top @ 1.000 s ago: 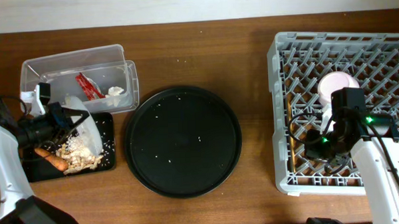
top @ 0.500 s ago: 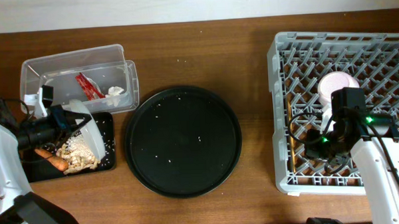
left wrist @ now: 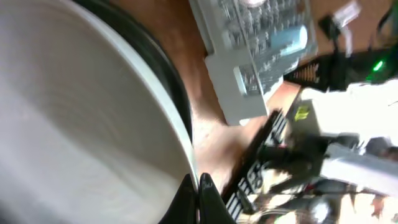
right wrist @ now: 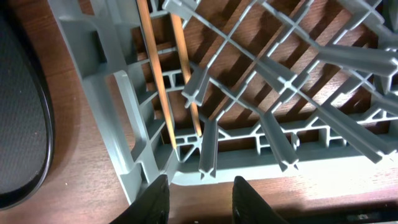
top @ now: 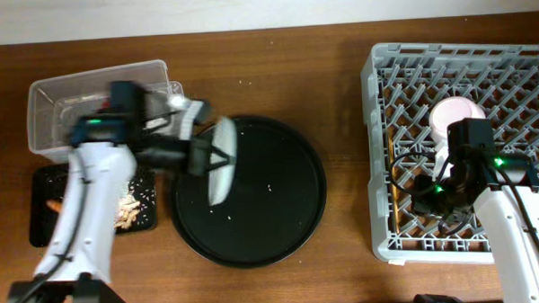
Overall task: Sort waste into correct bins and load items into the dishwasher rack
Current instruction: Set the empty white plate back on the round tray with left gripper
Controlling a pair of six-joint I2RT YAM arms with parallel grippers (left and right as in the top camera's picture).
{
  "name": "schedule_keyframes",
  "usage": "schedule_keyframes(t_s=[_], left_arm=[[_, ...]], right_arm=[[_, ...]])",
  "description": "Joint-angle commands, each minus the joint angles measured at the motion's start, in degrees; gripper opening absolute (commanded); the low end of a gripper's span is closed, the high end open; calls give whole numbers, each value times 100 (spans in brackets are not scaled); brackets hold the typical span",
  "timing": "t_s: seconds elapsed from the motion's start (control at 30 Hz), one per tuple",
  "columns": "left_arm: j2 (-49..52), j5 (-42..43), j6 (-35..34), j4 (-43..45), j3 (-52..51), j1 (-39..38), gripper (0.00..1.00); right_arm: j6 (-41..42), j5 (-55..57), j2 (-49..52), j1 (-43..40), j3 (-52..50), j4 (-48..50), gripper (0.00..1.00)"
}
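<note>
Left tool, pinched on plate rim, has swung from black bin to above round tray; plate on edge. Right tool unmoved, spread over rack corner.

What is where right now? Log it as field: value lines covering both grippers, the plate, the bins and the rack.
left gripper: shut on the rim of the pale grey-blue plate
plate: held on edge over the large round black tray
right gripper: open, empty, by the edge of the grey plastic dishwasher rack
rack contents: small white bowl, two thin wooden chopsticks
shallow black rectangular tray: beige food scraps, orange carrot-like stick
clear plastic rectangular tub: contents mostly hidden by the left arm
</note>
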Motion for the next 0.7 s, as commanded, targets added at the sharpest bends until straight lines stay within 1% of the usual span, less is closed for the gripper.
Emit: schedule_keyframes(t_s=[0.0,0.07,0.1,0.13,0.2,0.33,0.47,0.5,0.53,0.57,0.6,0.63,0.67], left_arm=[[15,-1360,-717,514,59,-1169,0],[133,-1939,-1084,721,59,-1705,0],[260,-2435,-1333,811,59,-2076,0],[363,-2774,-1497,855,59,-2291,0],[748,-3392,-1840,931,59,-2848,0],[1397,-3484,-1853,1062,59,-3451,0],[1628,-3679,-1851,1097,59,-3606,1],[1622,-3679,-1849,1095,59,-3609,6],[1617,-3681,-1845,1088,72,-3604,20],[1617,-3698,-1775,1051,109,-3580,43],[1613,-3788,-1707,999,149,-3550,50],[1606,-3888,-1700,927,205,-3510,50],[1591,-3958,-1700,813,289,-3447,50]], right_arm=[[24,-9,-42,-7,-24,2,33],[24,-9,-42,-7,-24,2,33],[24,-11,-42,-7,-24,2,33],[24,-9,-42,-7,-24,2,33],[24,-9,-42,-7,-24,2,33],[24,-11,-42,-7,-24,2,33],[24,-9,-42,-7,-24,2,33],[24,-11,-42,-7,-24,2,33],[24,-11,-42,-7,-24,2,33],[24,-11,-42,-7,-24,0,33],[22,-11,-42,-7,-24,2,33],[22,-9,-42,-7,-24,2,33],[22,-11,-42,-7,-24,0,39]])
